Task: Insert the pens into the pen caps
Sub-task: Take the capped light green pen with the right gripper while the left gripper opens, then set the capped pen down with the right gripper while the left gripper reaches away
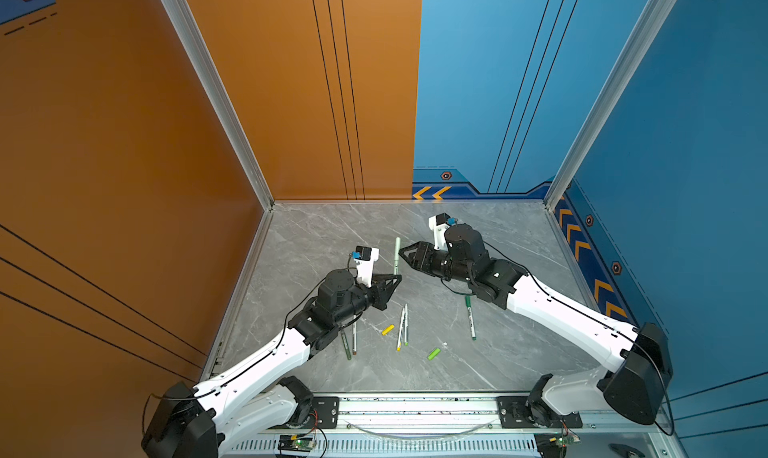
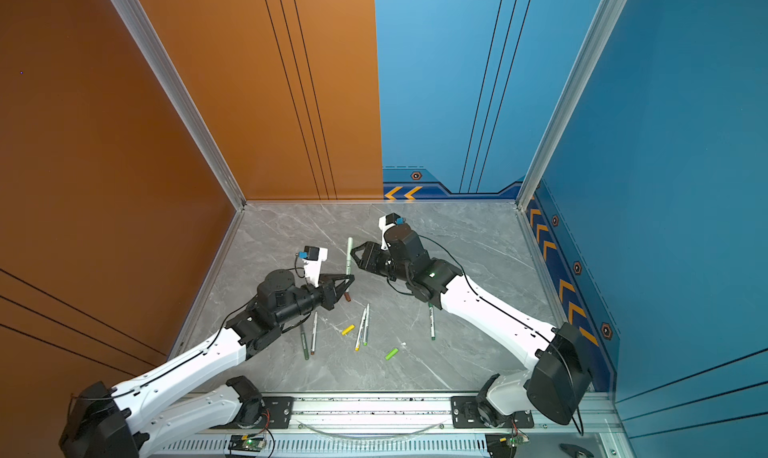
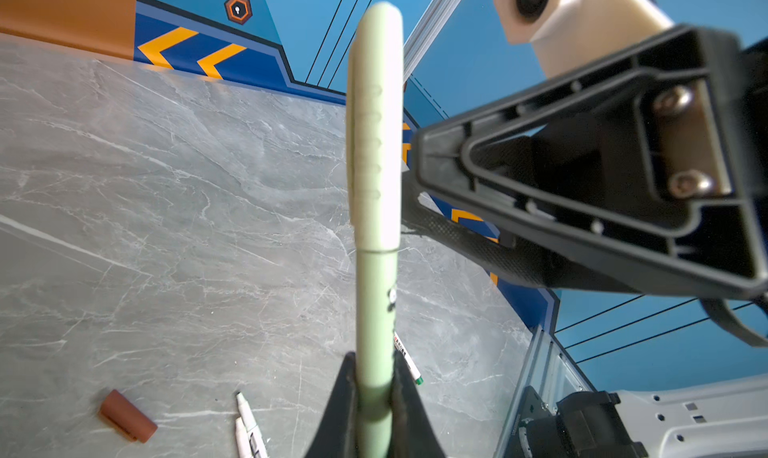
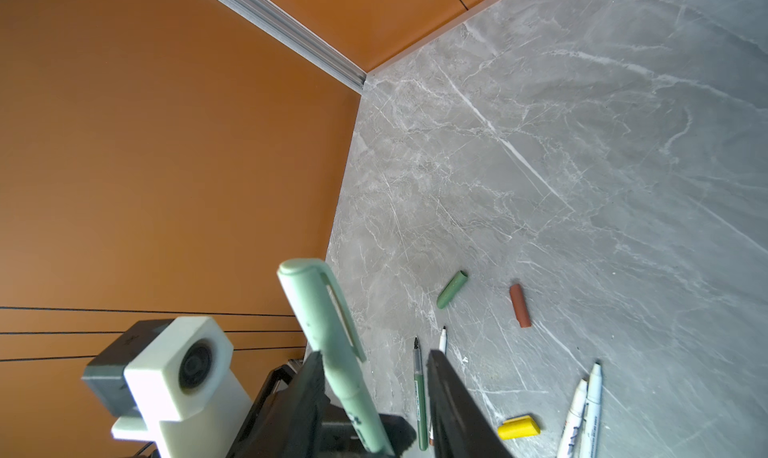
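**one pen capped, at least four to go**

left: the dark olive pen [image 1: 345, 345] and brown-ended pen [image 1: 354, 335] lie side by side near the table's [image 1: 498, 235] front left corner. both tips are bare and the far ends sit under the left arm. the green cap [image 4: 452, 289] and brown cap [image 2: 347, 297] lie loose close by. the left gripper hides the green one in both top views.

centre: the left gripper [image 1: 399, 277] is clamped on the barrel of the pale sage pen [image 3: 374, 310], raised over mid-table with the cap end uppermost. its pale green cap [image 3: 374, 123] is seated to the seam, so this pen is judged complete and only needs setting down. the right gripper [image 1: 403, 255] has its jaws parted, tips just beside that cap. whether they touch it cannot be told.

front of centre: the yellow cap [image 1: 387, 330], yellow-ended pen [image 1: 400, 330], lime-ended pen [image 1: 406, 325] and lime cap [image 1: 434, 354] all lie separate.

right: the green-ended pen [image 1: 470, 318] has its far end under the right arm. whether it is capped cannot be told.

obstruction: both arms overhang pens yet to be picked.
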Controlling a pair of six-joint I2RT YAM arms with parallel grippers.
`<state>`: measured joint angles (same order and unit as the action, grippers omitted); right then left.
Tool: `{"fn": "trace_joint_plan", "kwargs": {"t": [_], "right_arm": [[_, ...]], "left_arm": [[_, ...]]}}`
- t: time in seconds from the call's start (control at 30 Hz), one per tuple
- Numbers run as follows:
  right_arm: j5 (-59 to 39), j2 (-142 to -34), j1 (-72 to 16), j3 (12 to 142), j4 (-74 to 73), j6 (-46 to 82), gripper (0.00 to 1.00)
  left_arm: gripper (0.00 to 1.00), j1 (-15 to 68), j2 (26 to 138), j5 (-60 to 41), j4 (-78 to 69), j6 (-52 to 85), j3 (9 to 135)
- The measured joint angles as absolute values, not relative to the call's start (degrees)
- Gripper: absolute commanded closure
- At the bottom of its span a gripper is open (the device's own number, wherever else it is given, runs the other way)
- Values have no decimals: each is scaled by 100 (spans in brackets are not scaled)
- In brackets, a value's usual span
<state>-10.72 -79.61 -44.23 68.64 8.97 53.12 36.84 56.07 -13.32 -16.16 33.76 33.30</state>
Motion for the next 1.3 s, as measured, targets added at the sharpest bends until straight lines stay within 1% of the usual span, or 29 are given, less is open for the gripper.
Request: {"fn": "trace_joint_plan", "kwargs": {"t": [0.13, 0.37, 0.47, 0.63, 0.7, 0.87, 1.1, 1.13, 1.2, 1.23, 1.3], "right_arm": [[-1026, -7874, -4615, 6862, 989, 5236, 57], [-871, -7874, -5113, 6862, 1039, 5164, 57], [-725, -7874, -5205, 6862, 1039, 5124, 63], [-438, -7874, -5374, 6862, 1050, 5092, 77], [-292, -7874, -5443, 6862, 1050, 5087, 79], [-54, -7874, -5520, 6862, 1100, 5037, 88], [106, -7887, -5586, 6862, 1146, 4989, 93], [119, -7896, -5599, 6862, 1146, 4991, 93], [134, -7909, -5625, 6862, 1144, 4993, 95], [137, -7909, -5634, 6862, 1142, 4998, 95], [346, -7909, -5612, 6858, 1138, 5054, 96]], "left_arm": [[100, 3747, 5422, -1326, -1682, 3599, 3332], [100, 3911, 5411, -1326, -1619, 3763, 3341], [100, 3942, 5374, -1323, -1522, 3789, 3343], [100, 3983, 5181, -1302, -1369, 3844, 3345], [100, 3983, 5107, -1284, -1304, 3872, 3356], [100, 3988, 5054, -1286, -1105, 3944, 3417], [100, 3988, 4956, -1330, -716, 3955, 3518], [96, 3988, 4932, -1330, -679, 3955, 3518], [84, 3988, 4864, -1326, -574, 3955, 3516], [75, 3988, 4836, -1326, -539, 3946, 3516], [56, 3992, 4722, -1372, -458, 3903, 3500]]}}
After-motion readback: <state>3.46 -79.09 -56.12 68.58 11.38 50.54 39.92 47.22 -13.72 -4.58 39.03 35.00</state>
